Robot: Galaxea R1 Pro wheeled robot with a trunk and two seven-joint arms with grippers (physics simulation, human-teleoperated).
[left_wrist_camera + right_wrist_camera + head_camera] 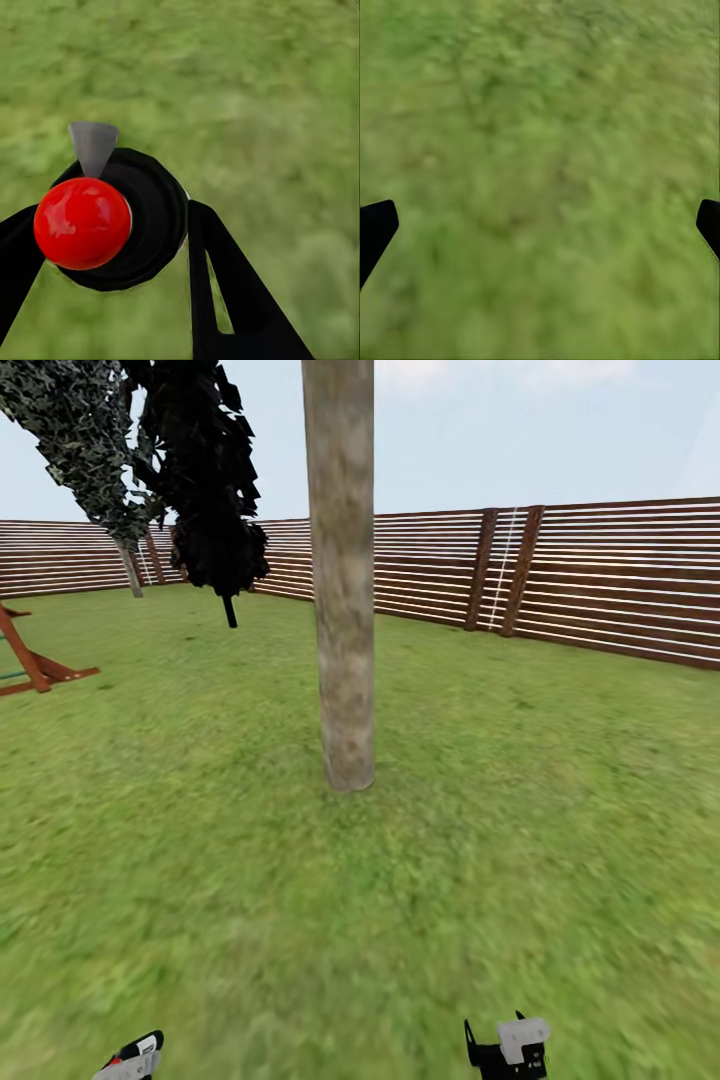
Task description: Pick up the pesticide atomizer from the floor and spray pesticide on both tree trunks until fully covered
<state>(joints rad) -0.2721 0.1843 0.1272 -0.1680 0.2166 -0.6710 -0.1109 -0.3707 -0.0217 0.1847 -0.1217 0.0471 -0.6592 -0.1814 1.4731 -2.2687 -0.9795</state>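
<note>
- The tree trunk (345,610) stands upright at frame centre, the one obstacle ahead.
- Open grass (520,840) lies on either side of it.
- A slatted fence (600,575) closes the background; a dark conifer (215,490) hangs upper left.

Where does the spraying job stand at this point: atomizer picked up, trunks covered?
Pickup looks done: the left gripper is shut on the atomizer, red cap and black body between its fingers. In hand: one tree trunk stands just ahead on the grass. Left: its bark shows no visible spray coating, so both trunks apparently remain. The right gripper hangs open, empty.
</note>
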